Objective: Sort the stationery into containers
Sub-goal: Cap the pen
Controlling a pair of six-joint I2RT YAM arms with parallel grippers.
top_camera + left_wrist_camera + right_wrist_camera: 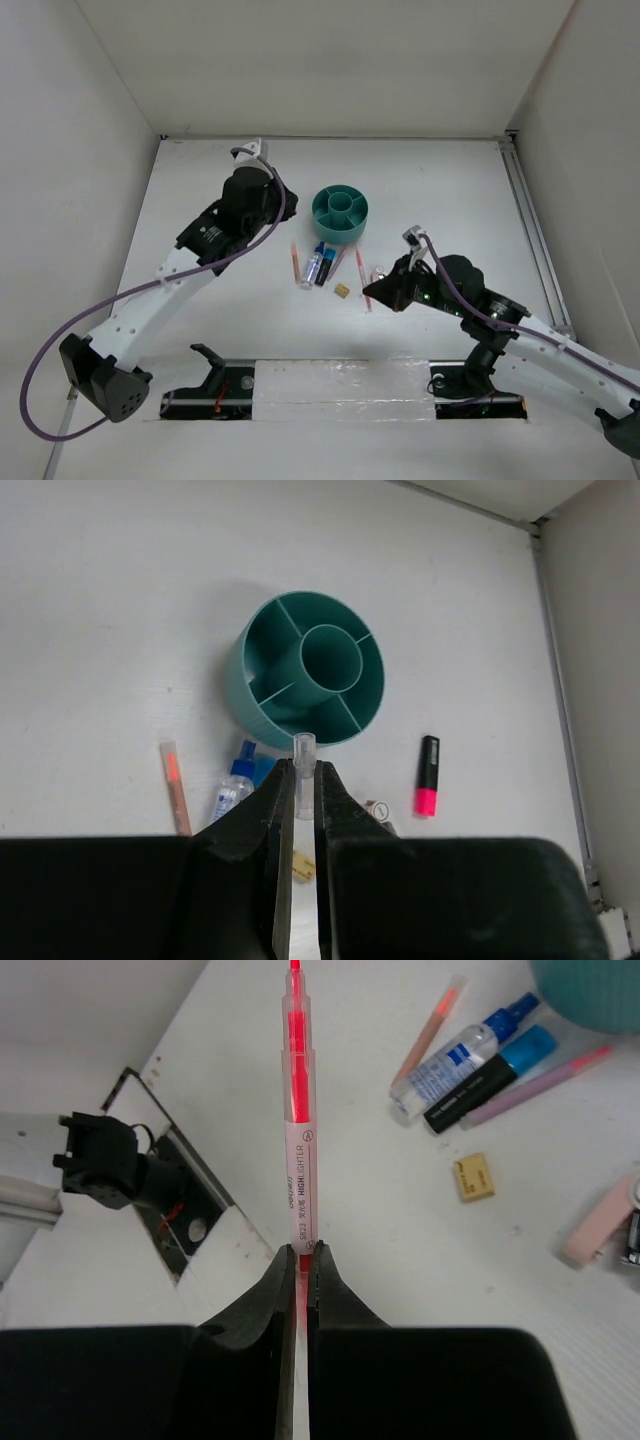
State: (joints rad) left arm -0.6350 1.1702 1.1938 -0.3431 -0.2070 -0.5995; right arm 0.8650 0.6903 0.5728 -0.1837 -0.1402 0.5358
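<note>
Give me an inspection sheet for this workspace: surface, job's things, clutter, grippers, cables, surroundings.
Surface: white table, no spill seen.
Job's things: teal organizer, nothing seen inside; salmon stick, blue-capped bottle, dark marker, tan block and pink-capped black highlighter loose near it.
Clutter: nothing seen.
Grippers: left gripper shut on thin clear item; right gripper shut on clear red highlighter.
Cables: purple cable along each arm.
Surroundings: white walls on three sides; rail along the table's right edge.
</note>
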